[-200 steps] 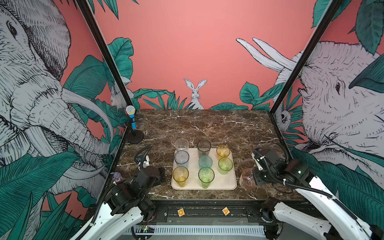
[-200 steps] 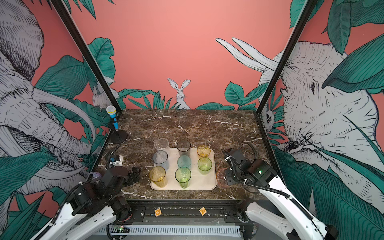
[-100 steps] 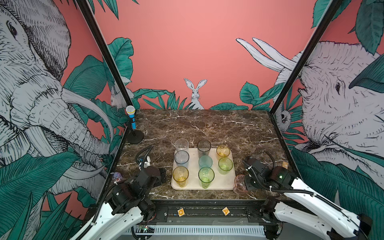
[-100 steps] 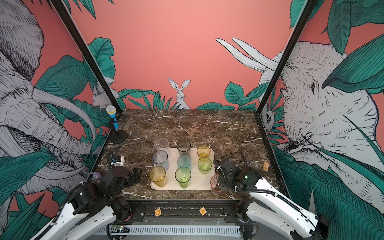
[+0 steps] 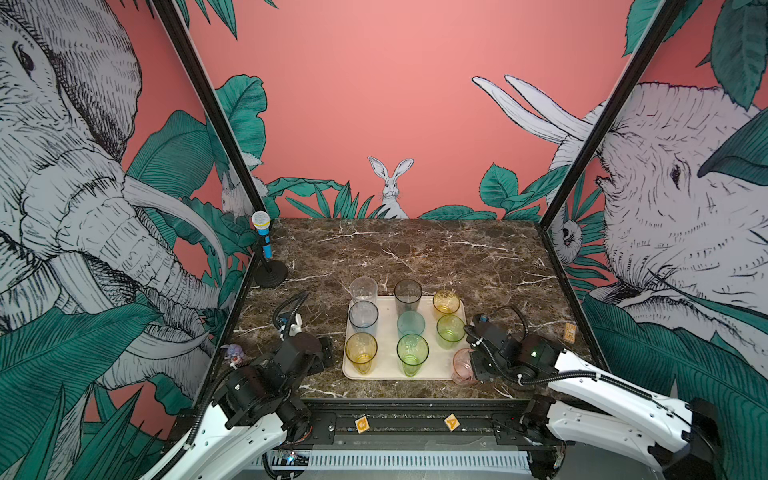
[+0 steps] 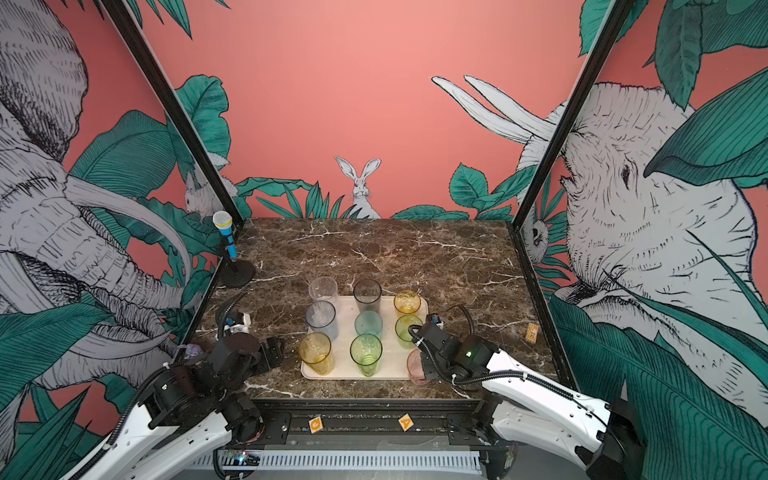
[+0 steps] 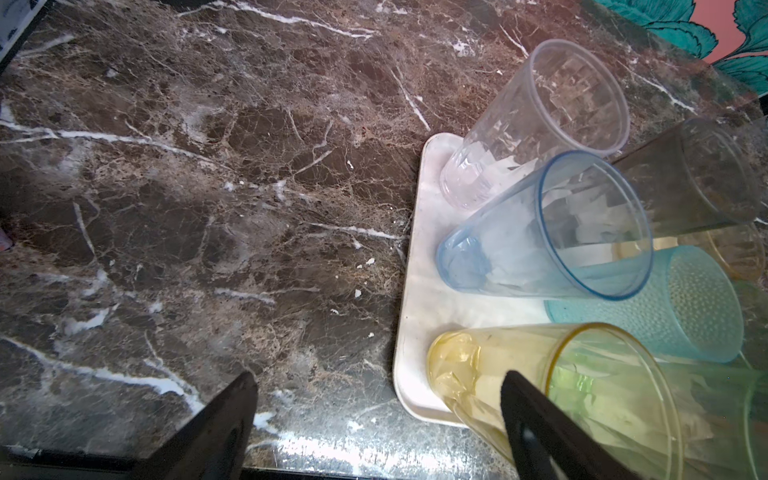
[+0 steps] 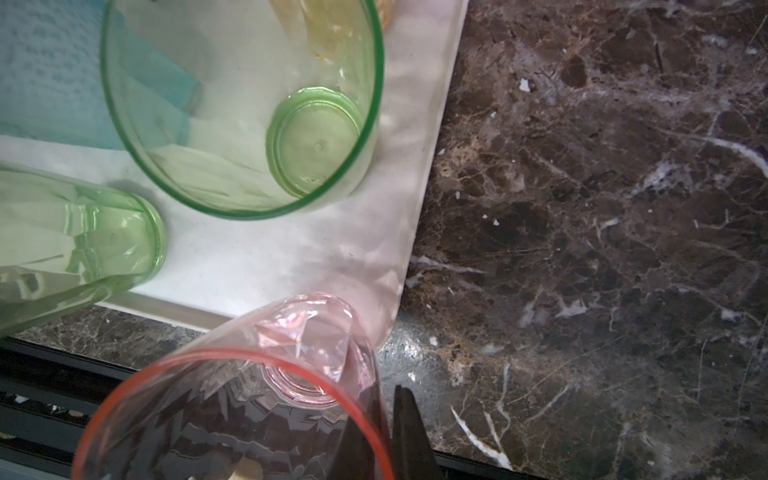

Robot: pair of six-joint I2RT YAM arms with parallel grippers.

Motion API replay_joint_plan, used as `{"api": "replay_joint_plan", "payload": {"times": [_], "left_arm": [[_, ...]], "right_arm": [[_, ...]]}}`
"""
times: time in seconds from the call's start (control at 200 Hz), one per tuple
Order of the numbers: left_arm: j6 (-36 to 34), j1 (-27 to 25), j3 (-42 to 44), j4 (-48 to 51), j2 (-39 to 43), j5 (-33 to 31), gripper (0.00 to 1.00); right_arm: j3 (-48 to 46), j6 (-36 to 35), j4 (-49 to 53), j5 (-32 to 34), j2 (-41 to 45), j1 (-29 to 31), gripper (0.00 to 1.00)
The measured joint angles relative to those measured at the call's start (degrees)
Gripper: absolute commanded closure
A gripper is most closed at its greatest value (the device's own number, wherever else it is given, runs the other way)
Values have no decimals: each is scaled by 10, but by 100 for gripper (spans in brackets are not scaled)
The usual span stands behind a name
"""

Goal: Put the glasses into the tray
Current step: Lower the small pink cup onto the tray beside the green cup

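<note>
The cream tray (image 5: 388,362) (image 6: 392,366) holds several upright glasses: clear (image 5: 363,289), smoky grey (image 5: 407,293), amber (image 5: 446,300), blue-grey (image 5: 363,316), teal (image 5: 410,323), short green (image 5: 450,328), yellow (image 5: 360,349) and tall green (image 5: 412,352). My right gripper (image 5: 473,366) (image 8: 384,399) is shut on the rim of the pink glass (image 5: 462,365) (image 8: 249,399). That glass hangs tilted at the tray's front right corner (image 8: 399,291). My left gripper (image 5: 326,353) (image 7: 378,376) is open and holds nothing, just left of the tray beside the yellow glass (image 7: 519,382).
A blue-and-yellow toy microphone (image 5: 262,241) stands on a black base at the back left. A small wooden block (image 5: 569,332) lies near the right wall and a small purple figure (image 5: 235,353) near the left edge. The black front rail (image 5: 407,424) borders the table.
My right gripper has carried the pink glass leftward, from right of the tray to its front right corner. The left arm has barely moved.
</note>
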State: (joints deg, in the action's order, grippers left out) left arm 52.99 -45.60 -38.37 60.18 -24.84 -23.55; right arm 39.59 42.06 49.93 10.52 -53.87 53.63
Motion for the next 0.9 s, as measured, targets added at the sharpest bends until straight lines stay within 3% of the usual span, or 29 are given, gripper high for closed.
{"api": "replay_joint_plan", "payload": {"times": [0.9], "left_arm": [[2,0,2,0,0,4,8]], "right_arm": [[1,4,-66,26,-53,8,100]]}}
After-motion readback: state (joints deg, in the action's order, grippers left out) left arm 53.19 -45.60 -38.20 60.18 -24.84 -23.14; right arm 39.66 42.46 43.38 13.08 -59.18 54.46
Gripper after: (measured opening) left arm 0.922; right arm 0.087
